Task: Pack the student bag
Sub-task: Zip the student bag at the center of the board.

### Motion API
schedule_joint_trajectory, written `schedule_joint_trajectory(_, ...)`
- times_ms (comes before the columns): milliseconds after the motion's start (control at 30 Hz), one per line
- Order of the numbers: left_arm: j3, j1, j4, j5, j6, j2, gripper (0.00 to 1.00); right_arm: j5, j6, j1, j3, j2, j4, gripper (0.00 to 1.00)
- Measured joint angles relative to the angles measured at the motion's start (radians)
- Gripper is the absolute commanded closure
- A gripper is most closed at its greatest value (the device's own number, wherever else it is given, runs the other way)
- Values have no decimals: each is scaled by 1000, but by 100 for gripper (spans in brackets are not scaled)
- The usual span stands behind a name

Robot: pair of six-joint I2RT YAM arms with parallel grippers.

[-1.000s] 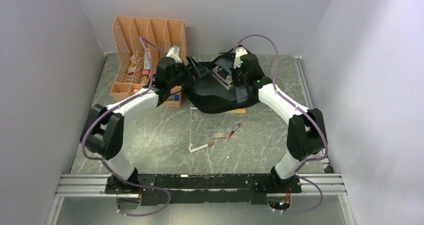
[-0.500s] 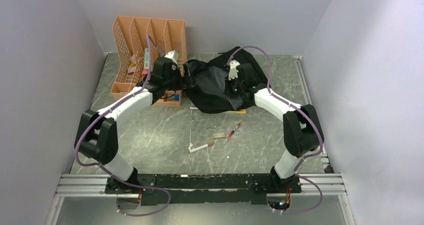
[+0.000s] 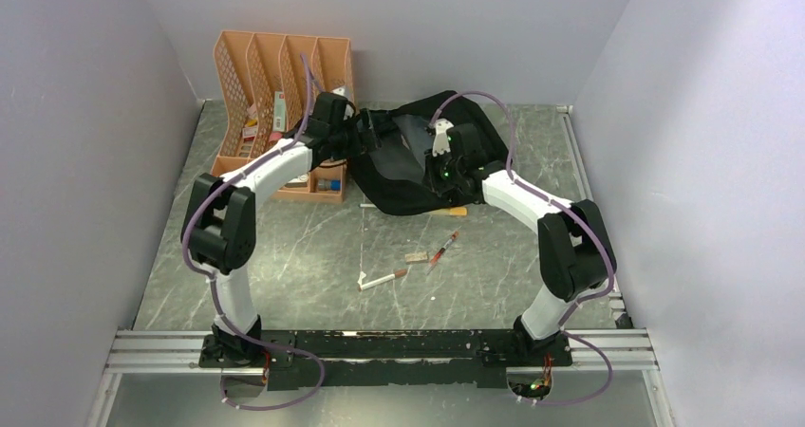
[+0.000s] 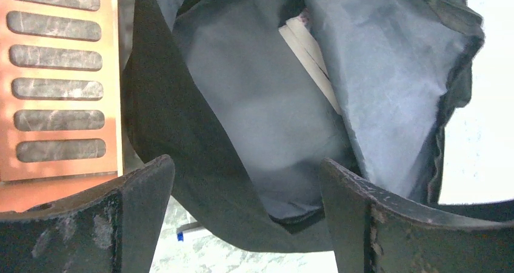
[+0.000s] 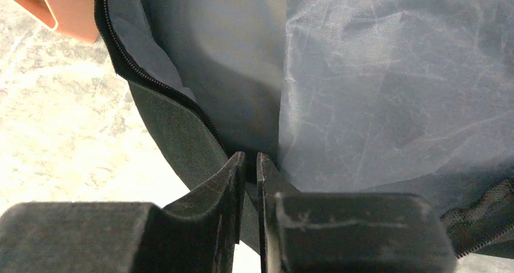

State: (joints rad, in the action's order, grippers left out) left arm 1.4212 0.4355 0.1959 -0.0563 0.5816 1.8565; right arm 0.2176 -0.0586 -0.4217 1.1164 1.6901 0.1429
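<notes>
The black student bag lies at the back of the table, its mouth open. In the left wrist view its grey lining shows, with a pale book edge inside. My left gripper is open at the bag's left side, and the bag's dark rim passes between its fingers. My right gripper is at the bag's front and is shut on the zippered rim fabric.
An orange mesh file organizer stands left of the bag, close to my left arm; it also shows in the left wrist view. A red pen, a white pen and a small eraser lie mid-table.
A second ago my right gripper was shut above the open bag. The book is still inside, and the right gripper has dropped to the front rim. My left gripper moved down onto the bag's left rim.
</notes>
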Motion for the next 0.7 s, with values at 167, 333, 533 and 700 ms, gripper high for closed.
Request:
schedule_joint_trajectory(167,98,10,82,29,40,93,9,-18,0,0,-6,-23,1,80)
schedule_joint_trajectory(333,142,42,153,84,63,134,17,-48,0,0,-7,-54,0,79)
schedule_joint_trajectory(533,143,87,188,98,69,147,49,-94,-1,0,-32,-104,-16,67)
schedule_joint_trajectory(700,110,94,188,85,61,142,78,-165,-10,1,-64,-169,-38,57)
